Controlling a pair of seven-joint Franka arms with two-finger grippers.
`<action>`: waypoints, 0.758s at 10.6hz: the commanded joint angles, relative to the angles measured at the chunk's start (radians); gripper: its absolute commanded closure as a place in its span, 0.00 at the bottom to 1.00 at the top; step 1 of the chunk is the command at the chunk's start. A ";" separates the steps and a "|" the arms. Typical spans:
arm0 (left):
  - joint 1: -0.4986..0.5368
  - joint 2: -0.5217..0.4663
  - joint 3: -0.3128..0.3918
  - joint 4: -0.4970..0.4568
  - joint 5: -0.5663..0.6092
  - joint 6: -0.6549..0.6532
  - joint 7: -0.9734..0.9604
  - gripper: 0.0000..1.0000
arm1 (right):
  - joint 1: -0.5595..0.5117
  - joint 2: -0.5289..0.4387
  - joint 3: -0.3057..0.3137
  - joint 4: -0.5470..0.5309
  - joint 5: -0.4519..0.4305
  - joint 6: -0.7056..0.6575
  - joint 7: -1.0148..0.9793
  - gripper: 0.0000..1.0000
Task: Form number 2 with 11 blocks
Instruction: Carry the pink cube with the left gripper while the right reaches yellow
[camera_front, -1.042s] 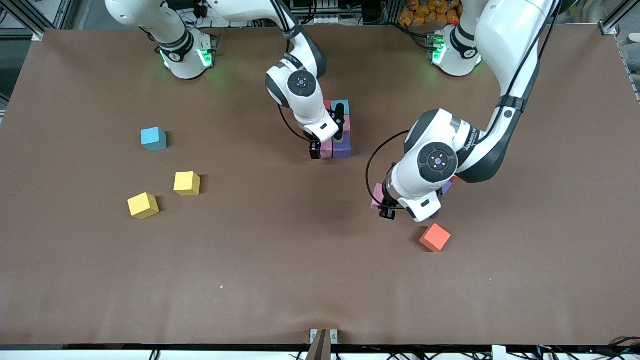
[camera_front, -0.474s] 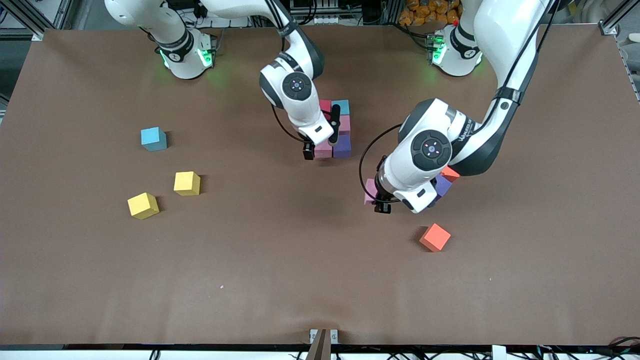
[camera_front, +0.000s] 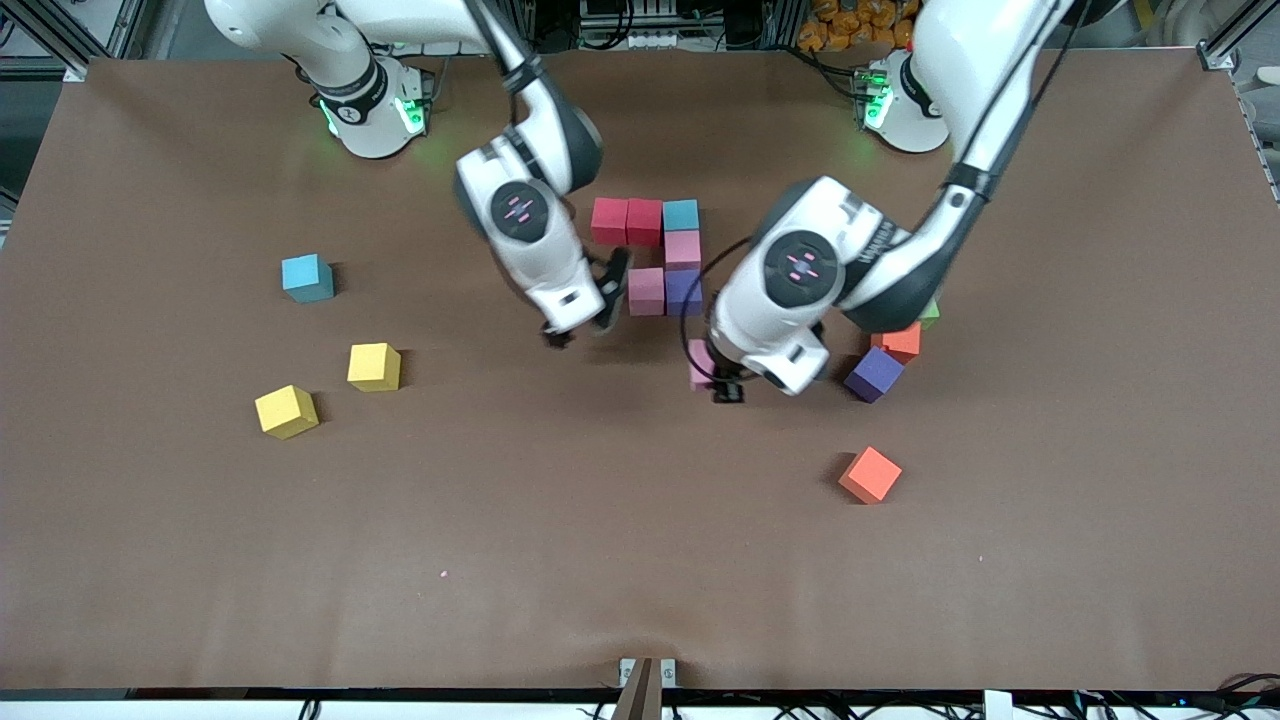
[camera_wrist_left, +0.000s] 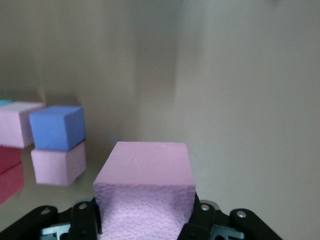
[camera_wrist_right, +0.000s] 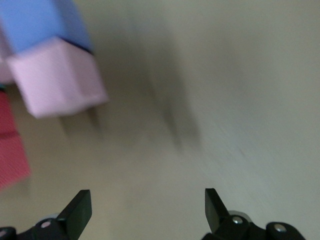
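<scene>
On brown table (camera_front: 640, 560), scattered blocks (camera_front: 287, 411)

I can make out a green cube (camera_front: 930, 313) on the brown table (camera_front: 600, 560) (mostly hidden, only a corner showing) toward the left arm's end.

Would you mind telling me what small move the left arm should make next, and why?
Probably carry the pink block held in the left hand on toward the partly built number 2. The next open spot seems to lie just left of its lower pink cube in the front view, and the open right hand is off the cubes.
</scene>
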 joint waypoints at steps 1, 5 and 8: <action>-0.082 0.029 0.005 -0.001 0.007 0.042 -0.081 0.73 | -0.012 -0.031 -0.130 -0.032 -0.001 -0.041 0.007 0.00; -0.209 0.086 0.031 0.004 0.007 0.153 -0.232 0.74 | -0.111 -0.026 -0.281 -0.041 -0.001 -0.025 0.063 0.00; -0.285 0.103 0.032 0.002 0.009 0.166 -0.313 0.74 | -0.263 -0.029 -0.288 -0.106 0.002 0.094 0.076 0.00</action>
